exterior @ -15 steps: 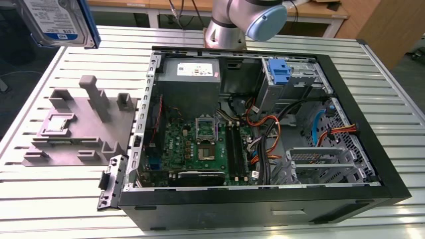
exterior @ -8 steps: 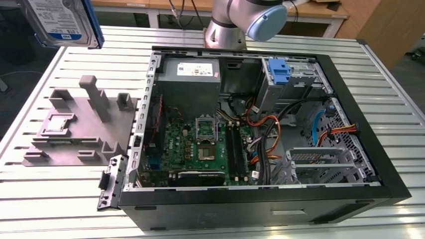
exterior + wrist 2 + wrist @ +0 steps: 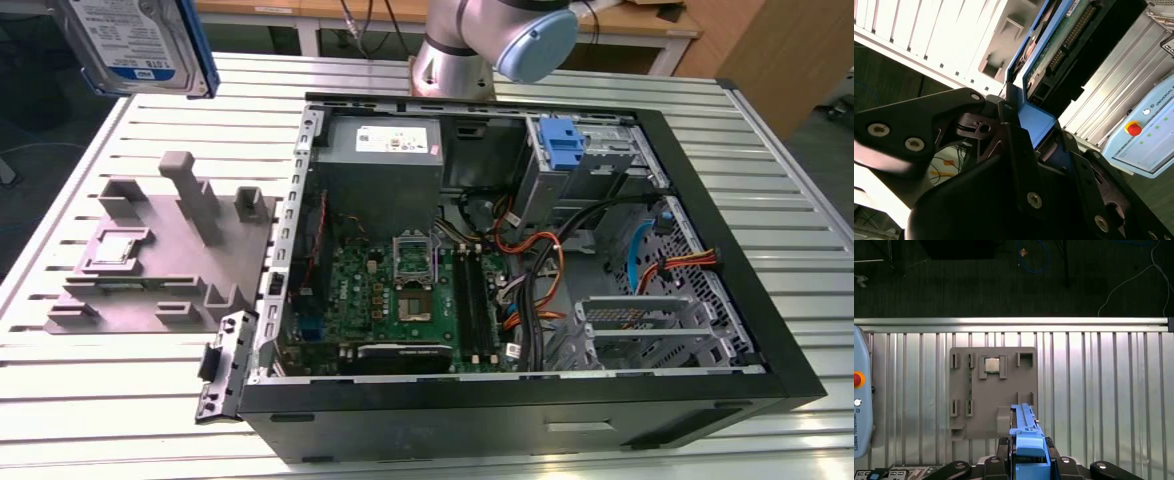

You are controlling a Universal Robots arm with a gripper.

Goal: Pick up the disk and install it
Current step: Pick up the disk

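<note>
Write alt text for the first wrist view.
The gripper grips the blue-framed disk, seen edge-on, over one edge of the grey holder block. The block lies on the slatted metal table with a square chip seated in it.

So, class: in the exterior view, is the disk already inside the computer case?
No, the disk is up in the air at the exterior view's left, well outside the computer case.

Silver disk (image 3: 134, 40), white-and-blue label, blue carrier frame. Airborne well above worktop (image 3: 120, 400), near upright, label facing exterior view; green board side showing in second wrist view.
</note>
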